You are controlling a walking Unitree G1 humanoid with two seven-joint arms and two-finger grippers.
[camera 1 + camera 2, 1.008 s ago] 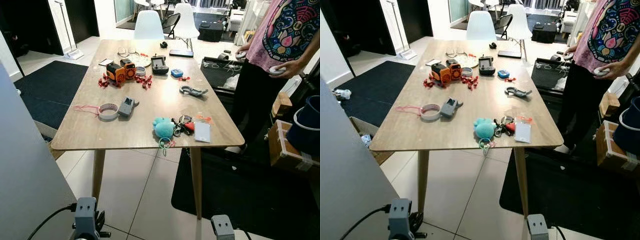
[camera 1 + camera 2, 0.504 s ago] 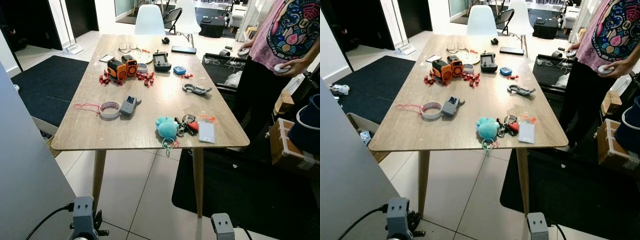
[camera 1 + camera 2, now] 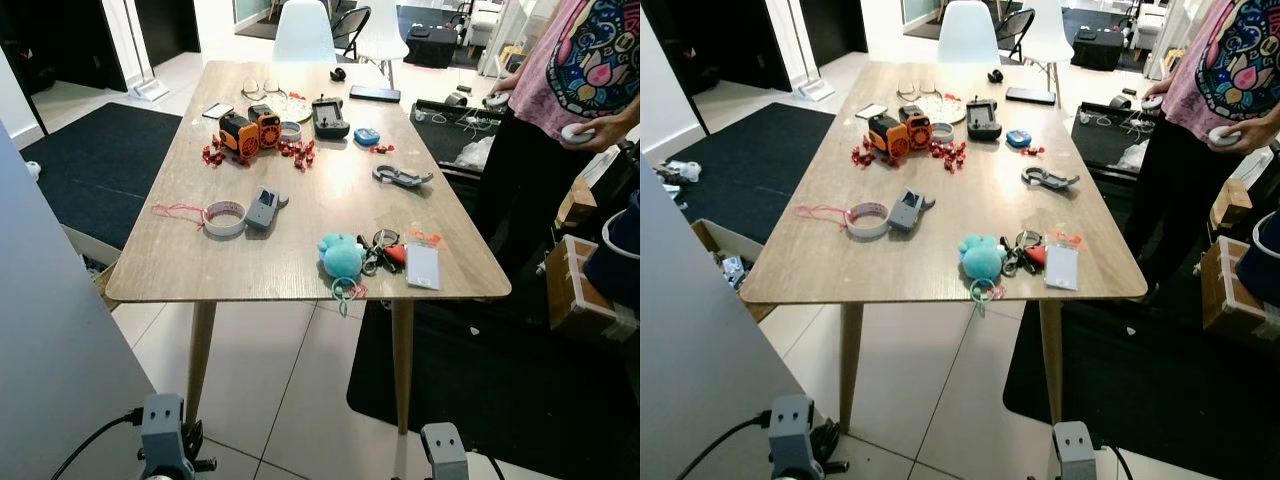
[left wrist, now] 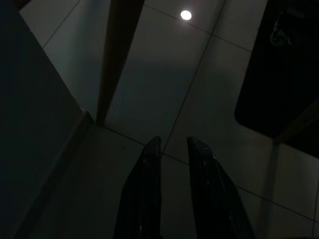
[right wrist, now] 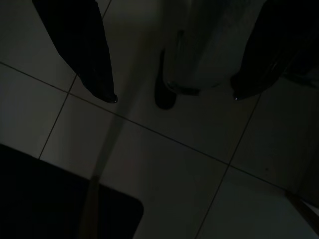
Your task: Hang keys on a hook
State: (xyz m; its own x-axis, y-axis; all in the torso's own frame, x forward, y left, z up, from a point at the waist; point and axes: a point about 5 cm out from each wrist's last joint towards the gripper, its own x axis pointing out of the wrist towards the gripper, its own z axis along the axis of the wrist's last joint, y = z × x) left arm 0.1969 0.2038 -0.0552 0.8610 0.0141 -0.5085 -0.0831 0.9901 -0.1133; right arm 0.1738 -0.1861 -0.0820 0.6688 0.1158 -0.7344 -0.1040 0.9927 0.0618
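Note:
A bunch of keys [image 3: 381,250] lies near the front edge of the wooden table [image 3: 190,268], joined to a teal plush charm [image 3: 340,256] and a small ring loop [image 3: 346,291] that hangs over the edge. A grey hook-shaped clip lies behind the keys. Both arms hang low in front of the table over the tiled floor. The left gripper [image 4: 173,142] has its fingers nearly together with nothing between them. The right gripper [image 5: 174,97] is open, its fingers wide apart and empty.
A person [image 3: 585,70] stands at the table's right side holding white controllers. On the table lie a white card [image 3: 422,266], carabiner [image 3: 401,176], tape roll [image 3: 224,216] and orange toy [image 3: 248,130]. A light panel [image 3: 50,350] stands on my left, a cardboard box [image 3: 585,300] on my right.
The whole picture has shifted a little, so the camera has moved nearer the table. The keys and other things on it lie where they were.

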